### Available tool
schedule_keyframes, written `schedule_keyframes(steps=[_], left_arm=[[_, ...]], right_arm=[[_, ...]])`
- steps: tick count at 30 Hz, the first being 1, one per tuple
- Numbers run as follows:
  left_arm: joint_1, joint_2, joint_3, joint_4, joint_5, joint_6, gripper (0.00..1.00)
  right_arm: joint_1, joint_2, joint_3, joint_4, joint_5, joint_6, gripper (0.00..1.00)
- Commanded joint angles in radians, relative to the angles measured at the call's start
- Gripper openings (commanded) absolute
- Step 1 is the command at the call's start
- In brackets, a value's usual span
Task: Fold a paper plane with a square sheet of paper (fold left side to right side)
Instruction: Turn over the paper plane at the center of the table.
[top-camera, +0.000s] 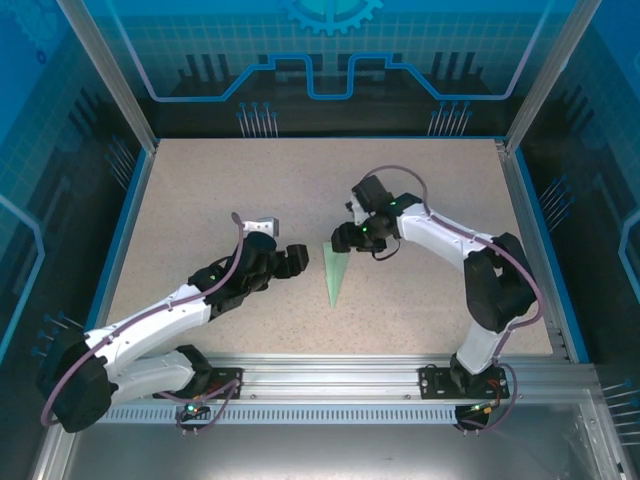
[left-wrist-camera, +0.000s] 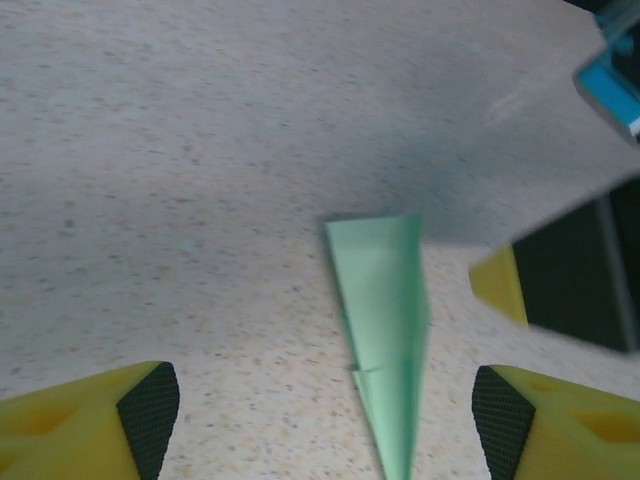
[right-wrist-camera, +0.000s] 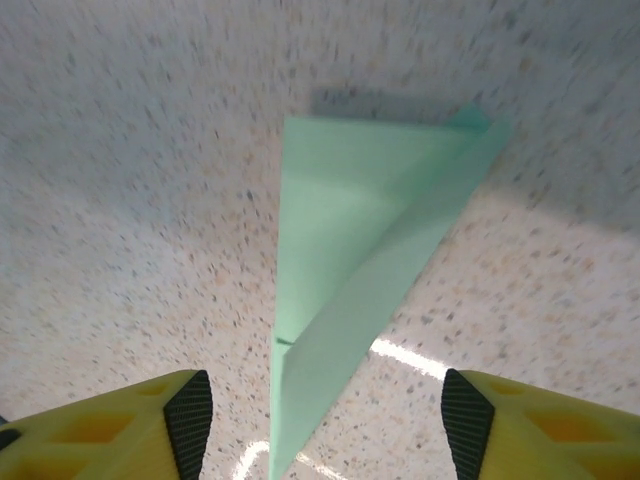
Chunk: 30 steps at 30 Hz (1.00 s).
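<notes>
Plane (top-camera: 335, 273): a slim mint-green dart lay flat on the table (top-camera: 250, 190), its tip toward my bases.
Left gripper (left-wrist-camera: 325, 415): my jaws stood wide apart and held nothing, with the plane beyond them.
Right gripper (right-wrist-camera: 325, 415): my jaws stood wide apart and empty, by the plane's wide end.

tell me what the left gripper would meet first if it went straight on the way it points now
Most likely the slim, folded pale mint-green paper dart, lying on the speckled table just ahead of the left gripper, beyond its open fingers. Height is unclear, so it might skim over it.
</notes>
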Motion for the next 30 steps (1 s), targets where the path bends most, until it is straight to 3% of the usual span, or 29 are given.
schedule_keyframes(steps=[1,5,7,12,15,21,25,30], left_arm=[[0.006,0.000,-0.013,-0.054,-0.103,-0.040,0.82],[0.005,-0.002,-0.017,-0.059,-0.101,-0.045,0.82],[0.005,-0.003,-0.017,-0.062,-0.101,-0.047,0.83],[0.005,0.000,-0.017,-0.066,-0.101,-0.050,0.83],[0.006,-0.002,-0.019,-0.069,-0.105,-0.051,0.83],[0.007,-0.015,-0.019,-0.081,-0.114,-0.051,0.84],[0.006,-0.020,-0.019,-0.086,-0.117,-0.051,0.84],[0.006,-0.019,-0.019,-0.095,-0.122,-0.053,0.84]], right_arm=[[0.044,0.051,-0.009,-0.059,0.079,0.052,0.67],[0.075,0.113,0.011,-0.050,0.056,0.065,0.65],[0.081,0.128,0.021,-0.057,0.061,0.067,0.54],[0.084,0.073,0.049,-0.072,0.046,0.041,0.13],[0.087,0.013,0.063,-0.048,-0.009,0.021,0.01],[0.053,-0.080,0.031,0.045,-0.143,0.028,0.00],[-0.004,-0.057,-0.044,0.091,-0.195,0.044,0.00],[-0.082,0.011,-0.143,0.137,-0.191,0.025,0.09]])
